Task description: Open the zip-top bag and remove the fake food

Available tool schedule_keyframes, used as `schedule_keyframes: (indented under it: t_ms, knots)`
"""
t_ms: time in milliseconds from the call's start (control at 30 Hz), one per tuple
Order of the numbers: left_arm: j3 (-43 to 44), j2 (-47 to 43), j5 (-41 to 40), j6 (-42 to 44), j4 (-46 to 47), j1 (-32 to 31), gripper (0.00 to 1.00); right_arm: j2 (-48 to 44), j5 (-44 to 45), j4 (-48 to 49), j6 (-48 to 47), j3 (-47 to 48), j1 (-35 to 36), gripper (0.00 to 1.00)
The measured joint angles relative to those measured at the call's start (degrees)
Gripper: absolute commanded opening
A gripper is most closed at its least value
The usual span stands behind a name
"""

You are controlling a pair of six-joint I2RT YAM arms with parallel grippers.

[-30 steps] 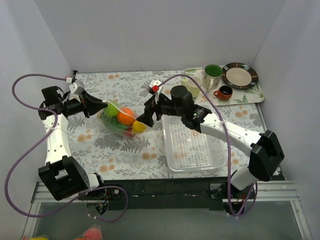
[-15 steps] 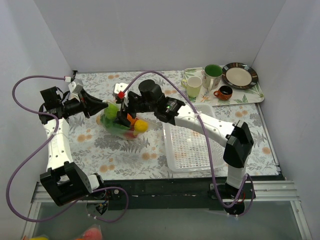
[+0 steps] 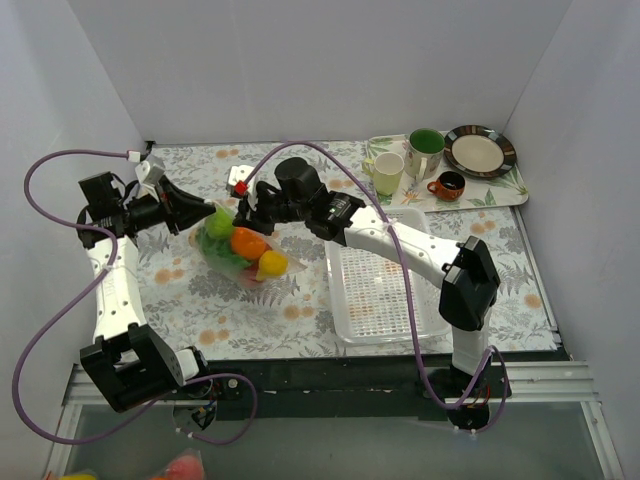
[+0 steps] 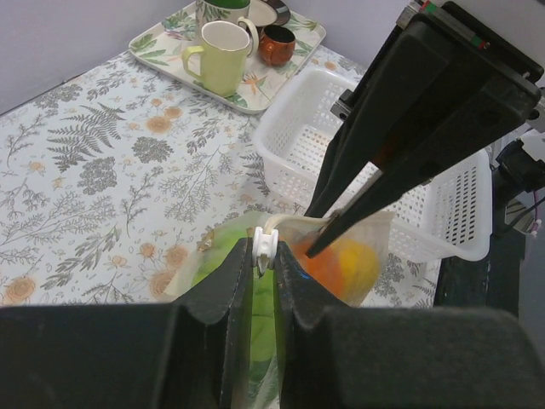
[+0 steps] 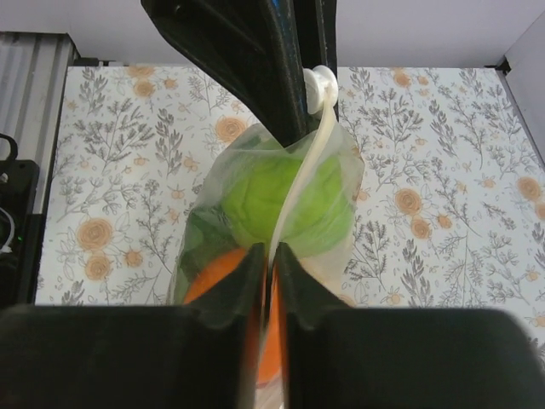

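Observation:
The zip-top bag [image 3: 243, 255] hangs just above the floral table, stretched between both grippers. Inside it show fake food pieces: a green lime [image 5: 281, 200], an orange [image 3: 248, 241] and a yellow lemon [image 3: 271, 264]. My left gripper [image 4: 266, 256] is shut on the white zip slider [image 4: 263, 243] at the bag's left end. My right gripper [image 5: 272, 254] is shut on the bag's cream zip strip [image 5: 300, 200], a short way right of the slider. From above, the left gripper [image 3: 208, 213] and right gripper [image 3: 243, 214] sit close together over the bag.
A white perforated basket [image 3: 385, 290] lies right of the bag, under the right arm. At the back right a tray [image 3: 492, 191] holds a cream cup [image 3: 387, 172], a green mug [image 3: 425, 150], a small brown cup [image 3: 447, 185] and a plate [image 3: 480, 150].
The right arm swung left from beside the basket to the bag, and its gripper went from open to shut on the zip strip. The left gripper held still.

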Motion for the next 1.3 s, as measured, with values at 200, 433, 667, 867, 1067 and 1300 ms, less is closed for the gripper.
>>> schedule_keyframes:
  t_ms: [200,433,667,867,1067,1300]
  knots:
    - [-0.7,-0.7,0.0,-0.2,0.6,-0.7,0.82,0.0,0.5,-1.1,0.2,0.4,0.0,0.01]
    - [-1.7,-0.1,1.3,-0.5,0.0,-1.5,0.98,0.0,0.8,-2.1,1.2,0.2,-0.1,0.01]
    - [-3.5,0.6,1.4,5.4,-2.5,-2.9,0.98,-2.4,-0.2,-2.8,1.7,-1.7,-0.8,0.01]
    - [-4.4,0.6,1.4,8.3,-3.6,-6.0,0.96,-4.6,-4.6,-2.2,4.7,-2.6,-2.7,0.01]
    - [-2.7,1.6,1.3,8.5,-4.1,-7.5,0.78,-4.8,-8.3,-1.8,7.5,-3.0,-3.6,0.01]
    - [-1.3,1.9,1.4,6.8,-4.2,-7.5,0.54,-5.1,-9.2,-0.4,8.9,-7.3,-3.6,0.01]
